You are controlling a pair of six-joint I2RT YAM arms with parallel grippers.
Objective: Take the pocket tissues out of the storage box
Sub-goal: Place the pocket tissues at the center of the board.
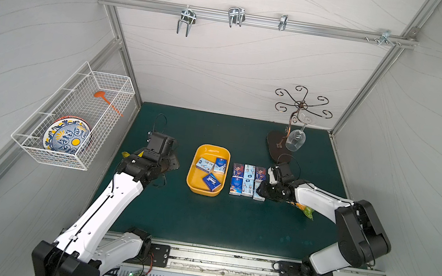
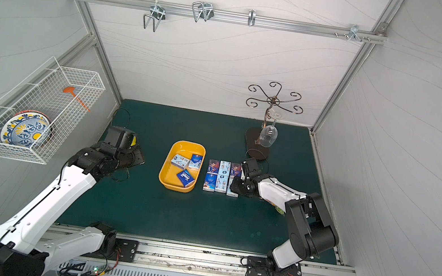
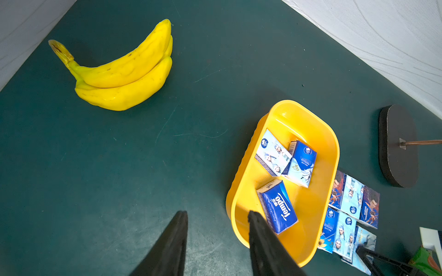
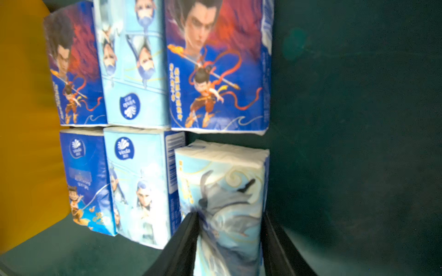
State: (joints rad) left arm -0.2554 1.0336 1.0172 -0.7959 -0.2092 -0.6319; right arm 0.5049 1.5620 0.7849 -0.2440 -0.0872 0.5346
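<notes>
**Right pincer clamped on one packet beside the tub; three packets remain inside**

Both top views take in the whole cell, but there the left arm hides nearly all of a bunch of yellow bananas (image 3: 124, 76). The left wrist view shows the bunch whole, lying well apart from the shallow yellow-orange plastic storage box (image 3: 294, 105). Only the right wrist view shows the grip: the right gripper (image 4: 229, 213) presses its black fingers (image 4: 189, 229) against both sides of a pale blue packet (image 4: 224, 181). This is the front corner piece, farthest from the box, of a two-by-three block of printed blue-and-white pocket tissues (image 1: 247, 179) just beside the box. Three more packets (image 1: 211, 181) lie loose inside it.

The left arm reaches forward; the left gripper (image 3: 216, 212) hangs beside the box, fingers apart, nothing between them. The right arm is folded low, wrist pitched down.

The surface is a dark green mat (image 1: 230, 223) inside white panelled walls. A white wire basket (image 1: 121, 82) on the left wall holds a blue-and-yellow patterned plate (image 1: 67, 138). A scrolled metal stand (image 1: 301, 106) carries a clear wine glass (image 1: 295, 140). A green-and-yellow snack bag (image 1: 306, 211) lies under the right forearm.
</notes>
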